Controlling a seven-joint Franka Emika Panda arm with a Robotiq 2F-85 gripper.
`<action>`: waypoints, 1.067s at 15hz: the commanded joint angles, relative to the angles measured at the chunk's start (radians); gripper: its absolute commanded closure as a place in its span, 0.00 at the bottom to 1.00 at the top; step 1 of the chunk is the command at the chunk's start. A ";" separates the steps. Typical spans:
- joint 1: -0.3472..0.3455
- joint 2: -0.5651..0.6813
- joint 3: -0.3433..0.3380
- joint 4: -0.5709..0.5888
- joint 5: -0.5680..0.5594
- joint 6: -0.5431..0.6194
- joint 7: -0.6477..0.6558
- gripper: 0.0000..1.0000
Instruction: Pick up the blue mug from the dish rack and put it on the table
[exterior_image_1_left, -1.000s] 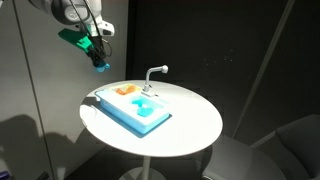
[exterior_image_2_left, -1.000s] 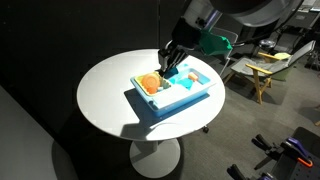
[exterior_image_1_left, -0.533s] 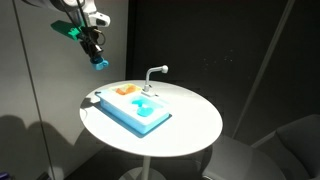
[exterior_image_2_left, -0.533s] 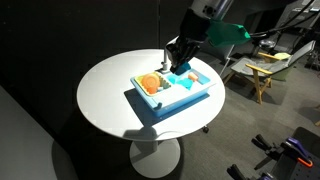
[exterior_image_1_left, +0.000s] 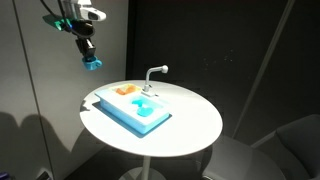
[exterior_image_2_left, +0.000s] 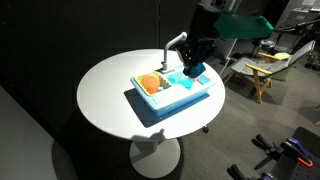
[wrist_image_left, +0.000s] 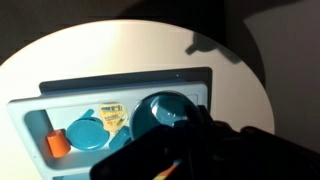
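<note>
My gripper (exterior_image_1_left: 89, 58) is shut on the blue mug (exterior_image_1_left: 92, 65) and holds it high in the air, over the round white table (exterior_image_1_left: 190, 125). In the other exterior view the gripper (exterior_image_2_left: 194, 62) and mug (exterior_image_2_left: 195, 71) hang over the far end of the light blue sink unit (exterior_image_2_left: 170, 100). The dish rack (exterior_image_1_left: 112, 94) is the pale end of the unit and holds an orange item (exterior_image_1_left: 125, 90). In the wrist view the mug (wrist_image_left: 158, 112) shows round and open-topped between my dark jaws (wrist_image_left: 185, 138), with the sink unit (wrist_image_left: 30, 110) far below.
A white faucet (exterior_image_1_left: 152, 75) stands at the sink unit's back edge. A dark chair (exterior_image_1_left: 290, 140) sits beside the table. A grey armchair and clutter (exterior_image_2_left: 255, 68) stand beyond the table. Dark curtains form the backdrop.
My gripper has moved a little sideways with the blue mug in it, ending high over the table.
</note>
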 joint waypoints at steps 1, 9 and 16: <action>-0.012 -0.056 0.012 -0.023 -0.026 -0.064 0.081 0.98; -0.048 -0.149 -0.001 -0.098 -0.032 -0.078 0.128 0.98; -0.104 -0.214 -0.022 -0.162 -0.008 -0.061 0.113 0.98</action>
